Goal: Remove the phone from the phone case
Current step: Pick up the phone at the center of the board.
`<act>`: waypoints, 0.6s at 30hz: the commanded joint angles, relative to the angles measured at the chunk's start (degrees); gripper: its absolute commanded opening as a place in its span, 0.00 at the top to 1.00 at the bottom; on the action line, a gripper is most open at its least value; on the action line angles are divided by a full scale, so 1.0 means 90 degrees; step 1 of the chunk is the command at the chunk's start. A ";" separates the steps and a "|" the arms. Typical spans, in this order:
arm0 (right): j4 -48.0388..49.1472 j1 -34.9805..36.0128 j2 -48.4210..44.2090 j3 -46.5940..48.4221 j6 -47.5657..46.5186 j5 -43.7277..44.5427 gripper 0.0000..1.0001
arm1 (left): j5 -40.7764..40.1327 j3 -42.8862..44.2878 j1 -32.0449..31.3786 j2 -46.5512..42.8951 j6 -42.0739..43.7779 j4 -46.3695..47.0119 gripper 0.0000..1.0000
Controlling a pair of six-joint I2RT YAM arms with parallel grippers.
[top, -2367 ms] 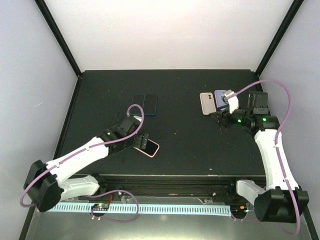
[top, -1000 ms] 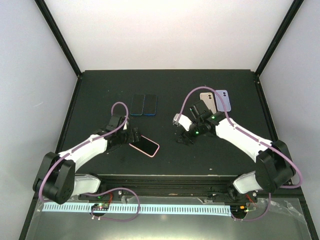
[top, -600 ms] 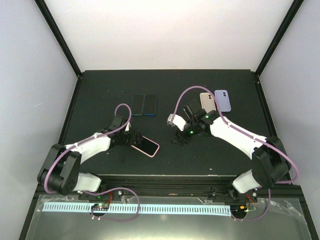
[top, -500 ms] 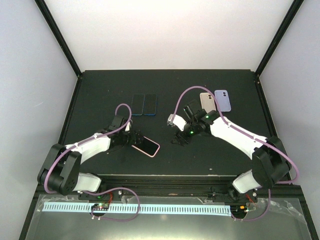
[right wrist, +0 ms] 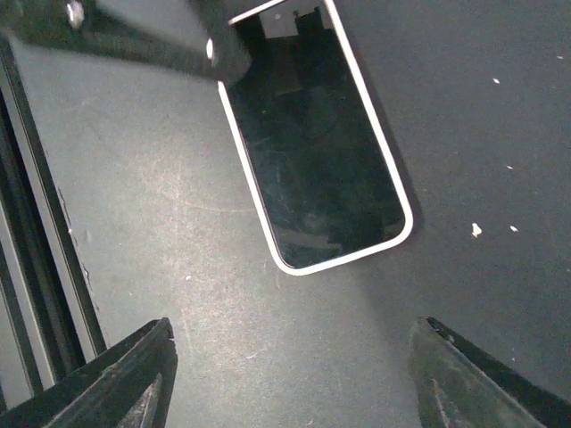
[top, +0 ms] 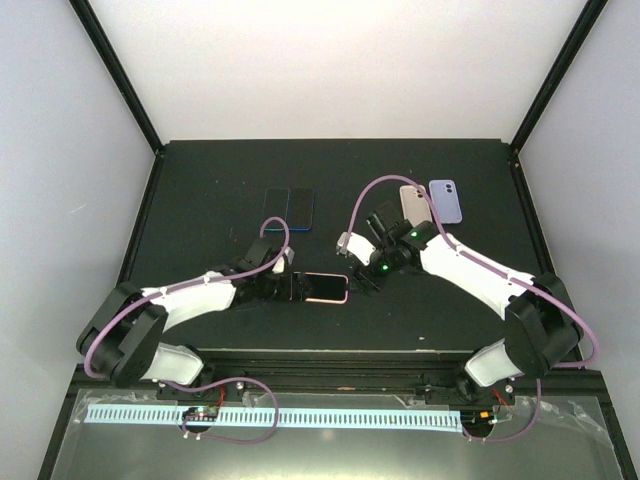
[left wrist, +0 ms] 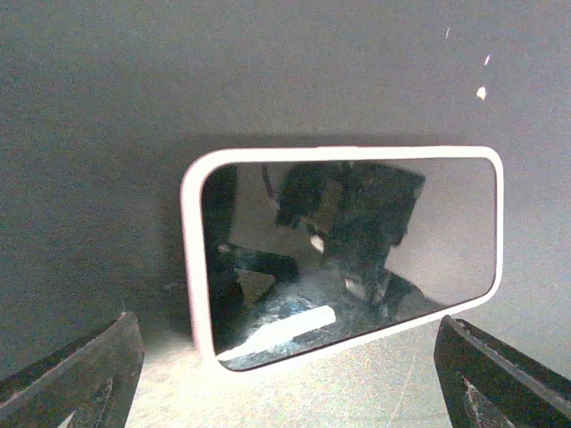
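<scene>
Phone (top: pixel 325 288) slid right, rotated; left end effector (top: pixel 296 287) open beside it.

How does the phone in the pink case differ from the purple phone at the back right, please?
The phone in the pink case lies screen up, crosswise, near the front; the purple phone lies camera side up, lengthwise, farther back. Both lie flat on the black table.

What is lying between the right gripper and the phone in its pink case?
Nothing: the right wrist view shows only bare table between the phone and the right gripper, whose jaws stand open.
</scene>
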 commanded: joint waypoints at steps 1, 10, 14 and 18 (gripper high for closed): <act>-0.0048 0.0486 0.0189 0.0051 -0.0326 0.0742 0.22 | -0.1154 0.0243 0.0054 -0.1158 -0.0006 -0.0666 0.08; 0.0303 0.0918 0.1040 0.0469 -0.1334 0.1419 0.00 | -0.2216 0.0130 0.0154 -0.3149 -0.0028 -0.2007 0.01; 0.0097 0.0962 0.1731 0.1083 -0.1516 0.1357 0.00 | -0.2323 0.0086 0.0194 -0.3498 0.0030 -0.2264 0.01; -0.0240 0.1039 0.2328 0.1669 -0.1711 0.1105 0.00 | -0.2352 0.0033 0.0216 -0.3630 0.0121 -0.2258 0.01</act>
